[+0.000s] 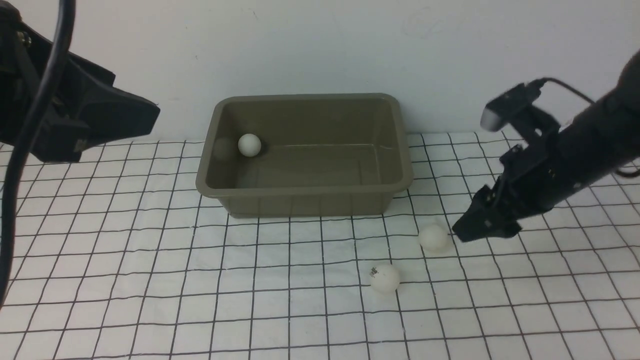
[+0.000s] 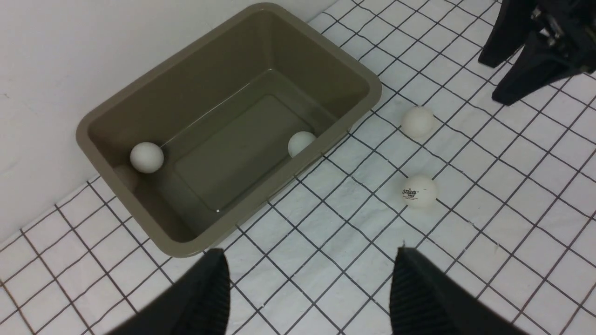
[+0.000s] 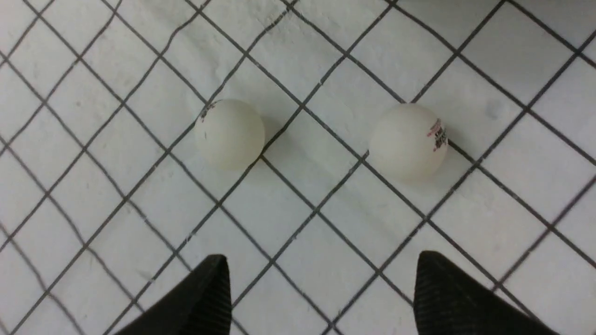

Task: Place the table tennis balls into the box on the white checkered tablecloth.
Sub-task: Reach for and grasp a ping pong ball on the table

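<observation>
The olive-brown box [image 1: 305, 192] stands at the back of the white checkered tablecloth [image 1: 150, 280]. The left wrist view shows two table tennis balls inside it, one [image 2: 146, 157] at a far corner and one [image 2: 301, 143] against the near wall. Two more lie on the cloth in front of the box's right end, both logo-marked. My right gripper [image 1: 462, 232] hangs low just right of the right-hand ball, open and empty, with both balls [image 3: 230, 134] [image 3: 409, 142] ahead of its fingertips [image 3: 212, 284]. My left gripper [image 2: 309, 260] is raised at the left, open and empty.
A white wall [image 1: 320, 45] rises directly behind the box. The cloth is slightly wrinkled around the loose balls. My left arm [image 1: 75, 115] and a black cable [image 1: 30, 125] fill the upper left of the front view.
</observation>
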Controlling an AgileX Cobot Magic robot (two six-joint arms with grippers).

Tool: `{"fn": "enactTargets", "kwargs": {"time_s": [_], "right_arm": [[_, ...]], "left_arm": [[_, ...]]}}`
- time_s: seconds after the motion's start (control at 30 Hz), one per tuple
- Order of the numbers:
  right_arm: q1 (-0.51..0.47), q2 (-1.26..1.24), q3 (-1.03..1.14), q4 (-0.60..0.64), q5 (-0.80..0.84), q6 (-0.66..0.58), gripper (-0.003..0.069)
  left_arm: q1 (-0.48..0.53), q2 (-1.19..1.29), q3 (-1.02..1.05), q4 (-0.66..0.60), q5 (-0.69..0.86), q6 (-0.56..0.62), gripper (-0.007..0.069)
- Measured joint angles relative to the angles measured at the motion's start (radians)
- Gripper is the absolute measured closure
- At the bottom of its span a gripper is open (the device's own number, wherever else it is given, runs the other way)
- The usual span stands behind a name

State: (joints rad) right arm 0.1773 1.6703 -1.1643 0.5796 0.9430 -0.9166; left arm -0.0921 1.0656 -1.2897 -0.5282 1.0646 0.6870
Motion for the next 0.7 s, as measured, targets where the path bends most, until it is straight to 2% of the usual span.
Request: {"fn": "enactTargets", "kwargs": {"time_s": [0.13,0.27,0.37,0.7], "right_arm": [[0.05,0.02,0.075,0.074,-0.21,-0.086,0.0183],[0.076,0.089,0.077,0.097,-0.331,-0.117,0.0183],[0.076,0.154,0.077,0.099,-0.392,-0.122,0.0183],[0.076,0.254,0.071,0.112,-0.443,-0.146,0.0196]], "left_arm": [[0.0,0.0,0.0,0.0,-0.004,0.0,0.0209],[0.0,0.0,0.0,0.0,-0.004,0.0,0.0209],[0.0,0.0,0.0,0.0,-0.006,0.0,0.0209],[0.0,0.0,0.0,-0.003,-0.024,-0.001,0.0209]]}}
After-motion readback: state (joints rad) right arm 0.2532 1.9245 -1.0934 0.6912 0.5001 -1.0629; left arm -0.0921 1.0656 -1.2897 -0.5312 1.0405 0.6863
